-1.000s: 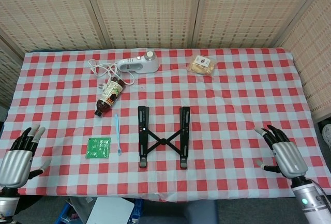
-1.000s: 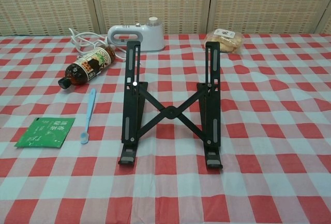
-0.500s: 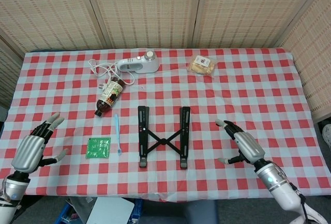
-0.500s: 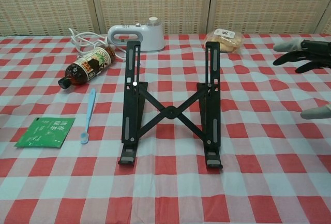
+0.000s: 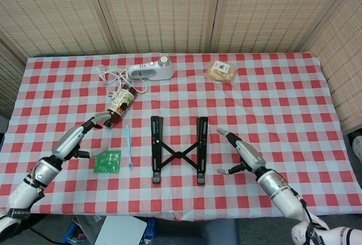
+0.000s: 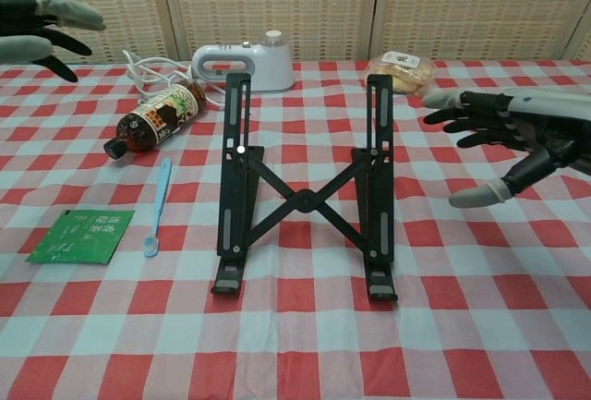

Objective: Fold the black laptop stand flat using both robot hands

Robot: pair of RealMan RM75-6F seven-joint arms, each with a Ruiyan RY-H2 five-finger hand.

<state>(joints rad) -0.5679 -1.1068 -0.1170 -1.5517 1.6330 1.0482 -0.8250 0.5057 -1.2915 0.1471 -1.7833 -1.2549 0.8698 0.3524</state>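
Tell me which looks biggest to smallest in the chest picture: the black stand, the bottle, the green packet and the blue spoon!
1. black laptop stand, clearly biggest.
2. bottle.
3. green packet, then blue spoon. The spoon looks longer but thin, the packet wider. The bottle lies farther back, so it shows smaller than it is.

Green packet (image 6: 80,236), bottle label (image 6: 169,107): print present, illegible.

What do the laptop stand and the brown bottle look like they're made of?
Laptop stand: probably metal or hard plastic, matte black; thin, straight slotted bars with crossed struts. Brown bottle: likely clear plastic holding dark liquid, with a glossy printed label and black cap.
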